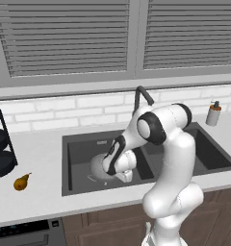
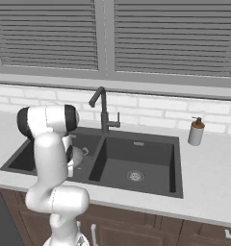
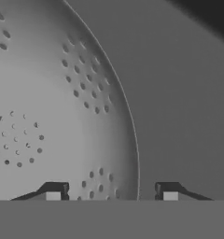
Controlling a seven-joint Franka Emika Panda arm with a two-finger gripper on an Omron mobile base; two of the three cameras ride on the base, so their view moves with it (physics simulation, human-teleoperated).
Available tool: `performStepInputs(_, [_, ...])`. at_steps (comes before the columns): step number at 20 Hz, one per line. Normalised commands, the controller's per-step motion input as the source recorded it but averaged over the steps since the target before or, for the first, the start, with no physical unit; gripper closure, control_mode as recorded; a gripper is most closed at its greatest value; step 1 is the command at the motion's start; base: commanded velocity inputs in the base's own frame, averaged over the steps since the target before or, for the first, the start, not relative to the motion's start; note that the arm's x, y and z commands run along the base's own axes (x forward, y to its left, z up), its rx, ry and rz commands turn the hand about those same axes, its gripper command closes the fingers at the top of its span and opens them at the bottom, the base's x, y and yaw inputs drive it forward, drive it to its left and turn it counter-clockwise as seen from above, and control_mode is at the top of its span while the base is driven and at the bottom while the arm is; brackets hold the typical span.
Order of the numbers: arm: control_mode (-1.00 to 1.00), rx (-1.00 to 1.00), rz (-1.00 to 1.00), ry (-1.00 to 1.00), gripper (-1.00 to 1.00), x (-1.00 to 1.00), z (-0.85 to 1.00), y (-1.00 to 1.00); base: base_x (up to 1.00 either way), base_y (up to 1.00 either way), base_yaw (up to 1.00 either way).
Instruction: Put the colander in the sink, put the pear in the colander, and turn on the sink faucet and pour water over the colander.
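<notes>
— Biggest thing first: what of the sink point(image 1: 79, 144)?
— Sunk in the pale surface point(image 1: 40, 153) under the window, two dark basins. Left basin now holding the colander point(image 1: 99, 168), resting on the basin floor. So, judging by that, step one looks done.

— And the sink faucet point(image 1: 143, 96)?
— Standing at the back rim of the sink, between the basins. No water visible anywhere, so not yet turned on by the look of it.

— Colander up close?
— Seen from the hand view as a pale perforated bowl point(image 3: 48, 107), nothing lying in the part shown, with the rim running between the two tips.

— State of the tool point(image 1: 123, 173)?
— Spread wide, tips well apart on either side of the colander's rim, touching nothing as far as visible. Released, then, and hovering low inside the left basin.

— And the pear point(image 1: 21, 182)?
— Lying on the surface, well to the left of the sink, near the front edge. Not yet in the colander.

— Left to do?
— Fetching the pear, dropping it in the colander, opening the faucet lever and aiming the spout over the left basin. Roughly a third along, at a guess.
</notes>
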Motion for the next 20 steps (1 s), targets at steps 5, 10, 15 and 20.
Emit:
performStepInputs(5, [-1.0,-0.02,0.0,0.0,-1.0,0.0,0.77,0.05,0.0,0.0,0.0])
performStepInputs(10, [-1.0,0.0,0.0,-0.02,-1.0,-0.01,1.0,0.06,0.0,0.0,0.0])
performStepInputs(15, [-1.0,0.0,0.0,-0.03,-1.0,-0.28,1.0,0.04,0.0,0.0,0.0])
performStepInputs(20, [-1.0,-0.01,0.1,-0.02,-1.0,-0.76,1.0,0.28,0.0,0.0,0.0])
